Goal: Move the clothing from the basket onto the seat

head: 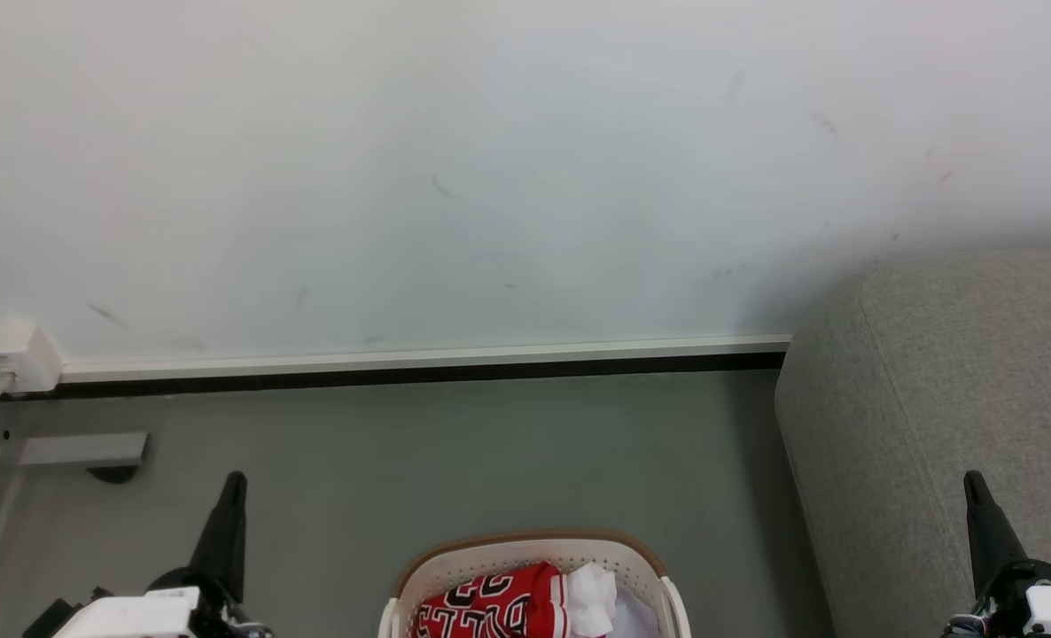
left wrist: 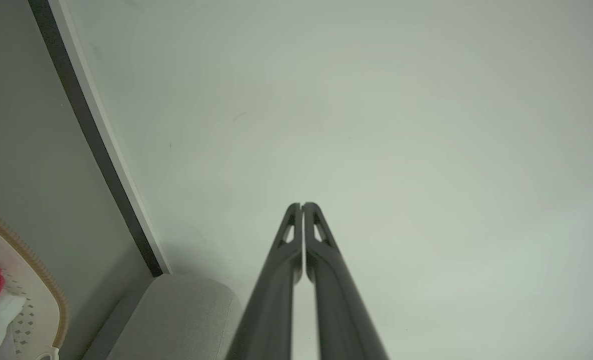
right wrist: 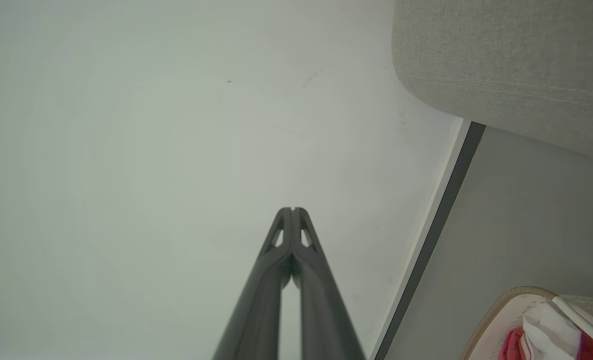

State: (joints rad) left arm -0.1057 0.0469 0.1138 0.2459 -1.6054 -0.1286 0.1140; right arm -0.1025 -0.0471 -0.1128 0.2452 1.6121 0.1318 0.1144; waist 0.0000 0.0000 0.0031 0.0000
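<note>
So, as I judge it, nothing is moved yet and the whole job remains. My left fingers [head: 224,532] are pressed together and hold nothing. To the right of them, between both pairs, stands the basket [head: 525,542], rounded white plastic with small holes and a brown rim. The clothing [head: 490,607], thin shiny red fabric with white parts and black-white letters, lies inside. My right fingers [head: 986,532], also pressed together and empty, are in front of the seat [head: 960,381], grey, woven and round-cornered.

basket [head: 490,560]: smooth white plastic, perforated; brown textured rim
clothing [head: 490,607]: thin red cloth, slight sheen, white panels
seat [head: 960,399]: grey woven upholstery, matt, coarse, stitched seam
floor [head: 455,452]: smooth matt grey
wall [head: 490,159]: matt white, scuffed
</note>
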